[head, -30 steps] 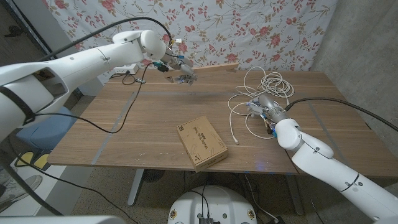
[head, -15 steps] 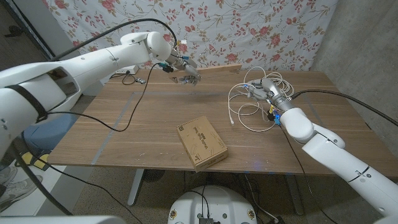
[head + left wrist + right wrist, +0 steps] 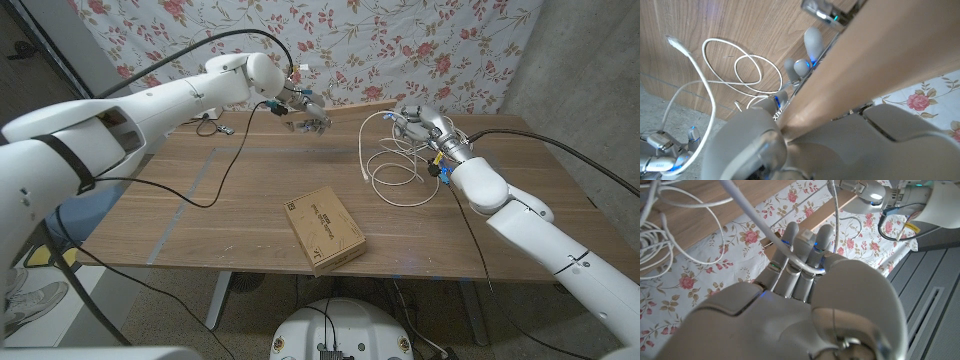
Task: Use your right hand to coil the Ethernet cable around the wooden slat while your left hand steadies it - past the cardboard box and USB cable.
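At the far edge of the table my left hand (image 3: 305,108) grips one end of the wooden slat (image 3: 358,107) and holds it off the wood. In the left wrist view the slat (image 3: 880,65) runs as a broad tan bar past my fingers (image 3: 810,42). My right hand (image 3: 418,120) is raised near the slat's free end and holds the white Ethernet cable (image 3: 395,185), whose loops trail down onto the table. In the right wrist view the cable (image 3: 747,210) crosses my curled fingers (image 3: 800,255), with the slat (image 3: 815,220) beyond.
A cardboard box (image 3: 323,228) lies near the front middle of the table (image 3: 200,220). A black cable (image 3: 215,150) from the left arm drapes across the left part of the table. A floral cloth (image 3: 400,40) hangs behind.
My right hand has risen and moved toward the far edge, dragging the white cable up and closer to the slat. My left hand has shifted slightly right with the slat.
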You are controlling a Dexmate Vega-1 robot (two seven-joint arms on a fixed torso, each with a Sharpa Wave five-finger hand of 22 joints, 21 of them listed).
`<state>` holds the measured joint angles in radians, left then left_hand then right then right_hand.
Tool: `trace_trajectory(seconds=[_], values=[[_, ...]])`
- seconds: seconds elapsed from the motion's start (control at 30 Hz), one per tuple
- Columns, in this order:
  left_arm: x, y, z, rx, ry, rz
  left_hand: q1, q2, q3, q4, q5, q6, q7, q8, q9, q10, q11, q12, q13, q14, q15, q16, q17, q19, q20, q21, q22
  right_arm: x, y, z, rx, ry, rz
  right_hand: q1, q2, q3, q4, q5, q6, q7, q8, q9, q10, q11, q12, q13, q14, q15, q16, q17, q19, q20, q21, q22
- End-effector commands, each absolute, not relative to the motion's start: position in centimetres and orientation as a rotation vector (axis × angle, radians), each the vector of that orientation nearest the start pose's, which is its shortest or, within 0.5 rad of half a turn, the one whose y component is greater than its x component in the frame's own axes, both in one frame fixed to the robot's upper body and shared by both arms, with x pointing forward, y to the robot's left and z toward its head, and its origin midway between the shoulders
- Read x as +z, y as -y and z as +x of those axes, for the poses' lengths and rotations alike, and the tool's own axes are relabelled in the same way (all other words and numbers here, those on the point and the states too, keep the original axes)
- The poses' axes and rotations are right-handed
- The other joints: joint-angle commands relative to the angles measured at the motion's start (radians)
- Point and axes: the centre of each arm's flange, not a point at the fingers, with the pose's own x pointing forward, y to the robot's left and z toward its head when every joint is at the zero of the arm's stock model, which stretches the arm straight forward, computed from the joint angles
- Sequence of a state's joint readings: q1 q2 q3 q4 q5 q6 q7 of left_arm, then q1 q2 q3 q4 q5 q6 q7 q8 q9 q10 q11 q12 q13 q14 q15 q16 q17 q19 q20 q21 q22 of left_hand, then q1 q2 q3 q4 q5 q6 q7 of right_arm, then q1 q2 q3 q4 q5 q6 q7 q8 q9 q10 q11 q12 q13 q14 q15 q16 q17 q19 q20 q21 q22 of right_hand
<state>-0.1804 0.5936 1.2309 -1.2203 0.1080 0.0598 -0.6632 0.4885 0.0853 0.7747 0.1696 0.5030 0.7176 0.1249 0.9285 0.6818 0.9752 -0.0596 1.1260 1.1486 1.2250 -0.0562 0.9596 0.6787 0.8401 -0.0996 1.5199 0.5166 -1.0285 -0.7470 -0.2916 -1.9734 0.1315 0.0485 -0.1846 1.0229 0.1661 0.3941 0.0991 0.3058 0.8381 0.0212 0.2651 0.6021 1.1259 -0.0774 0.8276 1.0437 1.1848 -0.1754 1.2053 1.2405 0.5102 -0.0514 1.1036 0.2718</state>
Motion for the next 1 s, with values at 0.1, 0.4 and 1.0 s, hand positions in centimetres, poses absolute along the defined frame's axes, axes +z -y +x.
trace_trajectory(seconds=[0.1,0.4,1.0], values=[[20.3,-11.4,66.2,-0.598,0.368,1.621,-0.006,-0.017,0.006,-0.005,0.009,0.006,-0.001,-0.001,-0.009,0.025,-0.029,0.436,0.088,0.155,-0.122,0.382,0.003,-0.009,0.002,0.002,-0.129,9.4,23.9,52.2,0.277,0.994,-0.381,0.013,0.003,0.001,0.009,0.011,0.08,0.023,0.026,0.012,0.011,-0.007,0.006,0.019,-0.058,-0.041,0.037,0.002,-0.004,-0.132,0.018,-0.014],[20.0,-10.0,66.5,-0.708,0.389,1.557,-0.01,-0.041,0.007,-0.008,0.023,0.008,-0.017,-0.004,-0.024,0.022,-0.028,0.437,0.088,0.146,-0.122,0.383,0.009,-0.013,0.004,0.002,-0.134,11.6,23.9,52.9,0.326,1.042,-0.306,0.018,0.004,0.001,0.017,0.013,0.085,0.021,0.019,0.015,0.017,-0.011,0.001,0.026,-0.07,-0.04,0.091,0.001,-0.01,-0.133,0.043,-0.038],[17.1,-9.2,66.8,-0.827,0.353,1.463,-0.007,-0.059,0.02,-0.009,0.054,0.011,-0.015,-0.001,-0.03,0.022,-0.027,0.438,0.088,0.152,-0.124,0.381,0.006,-0.016,0.004,0.005,-0.138,15.1,24.1,53.2,0.362,1.111,-0.171,0.022,0.005,0.001,0.028,0.015,0.094,0.02,0.013,0.023,0.022,-0.01,0.012,0.065,-0.085,-0.039,0.156,-0.001,-0.015,-0.136,0.076,-0.065]])
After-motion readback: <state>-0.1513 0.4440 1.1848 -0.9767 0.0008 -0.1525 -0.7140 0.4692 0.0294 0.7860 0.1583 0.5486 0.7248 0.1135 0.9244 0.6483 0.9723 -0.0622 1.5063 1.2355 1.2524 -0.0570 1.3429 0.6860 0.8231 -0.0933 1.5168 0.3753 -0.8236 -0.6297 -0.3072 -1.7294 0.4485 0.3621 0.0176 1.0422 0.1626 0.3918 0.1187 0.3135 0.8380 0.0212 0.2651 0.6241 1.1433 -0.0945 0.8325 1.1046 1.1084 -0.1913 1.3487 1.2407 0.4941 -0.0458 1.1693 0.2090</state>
